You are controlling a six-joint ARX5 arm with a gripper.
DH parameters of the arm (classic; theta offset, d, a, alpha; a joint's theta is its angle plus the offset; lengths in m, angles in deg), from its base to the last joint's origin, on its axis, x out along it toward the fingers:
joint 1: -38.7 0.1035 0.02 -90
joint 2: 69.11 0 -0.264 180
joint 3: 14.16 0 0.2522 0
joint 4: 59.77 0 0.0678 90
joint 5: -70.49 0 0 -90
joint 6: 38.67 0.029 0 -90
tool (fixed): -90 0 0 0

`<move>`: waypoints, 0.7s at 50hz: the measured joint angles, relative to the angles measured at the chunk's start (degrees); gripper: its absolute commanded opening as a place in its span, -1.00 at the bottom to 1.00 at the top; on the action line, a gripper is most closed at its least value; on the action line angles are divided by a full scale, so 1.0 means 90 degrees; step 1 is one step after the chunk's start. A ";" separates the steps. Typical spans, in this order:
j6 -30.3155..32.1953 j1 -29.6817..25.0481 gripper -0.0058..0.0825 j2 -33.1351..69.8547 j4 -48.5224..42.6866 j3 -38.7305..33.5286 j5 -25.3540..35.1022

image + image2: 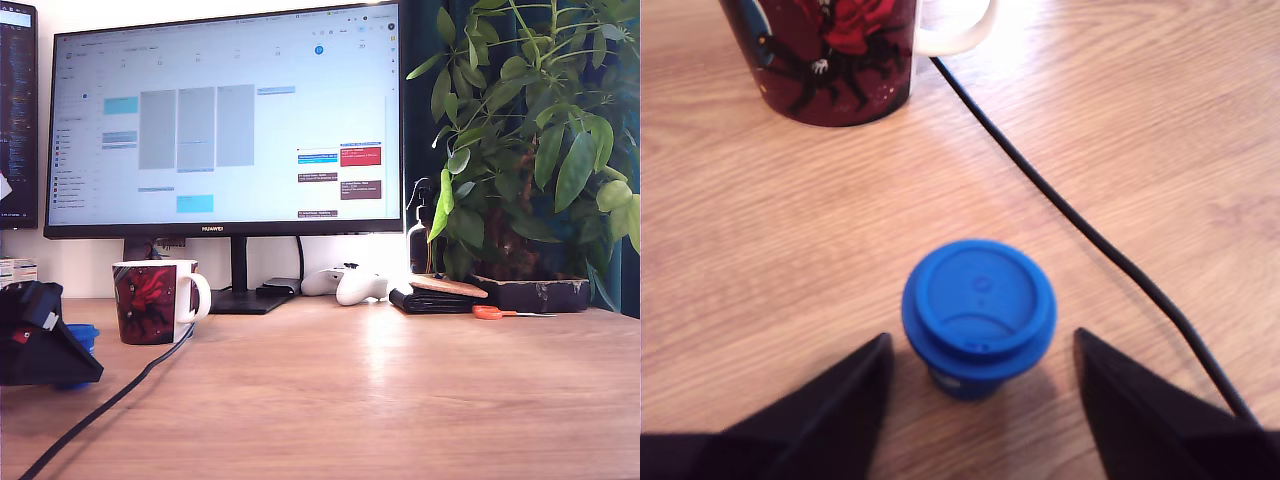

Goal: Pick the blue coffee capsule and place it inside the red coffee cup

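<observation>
Jaws half open, holding nothing. Blue coffee capsule (978, 313) upright on desk (1160, 120), centred between jaws, just ahead of tips, neither touching. Advance until body sits between tips, close below rim. Red coffee cup (835, 55) beyond; cable (1080, 225) beside capsule: avoid.

From my remote seat I counted one blue coffee capsule (978, 315), one red coffee cup (153, 301), one gripper (980, 375) with two fingers (835, 405), and one black cable (1080, 230). Behind them I saw two monitors (225, 120), one white game controller (345, 283), one potted plant (530, 150) and one spray bottle (420, 235).
</observation>
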 measured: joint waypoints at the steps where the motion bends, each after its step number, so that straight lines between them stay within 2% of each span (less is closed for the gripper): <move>1: 0.0000 0.0000 -0.74 0.0000 0.0002 0.0000 0.0000; 20: 0.0034 0.0000 -0.75 0.0000 0.0192 0.0000 -0.0005; 35: 0.0034 0.0000 -0.74 0.0000 0.1659 0.0078 0.0240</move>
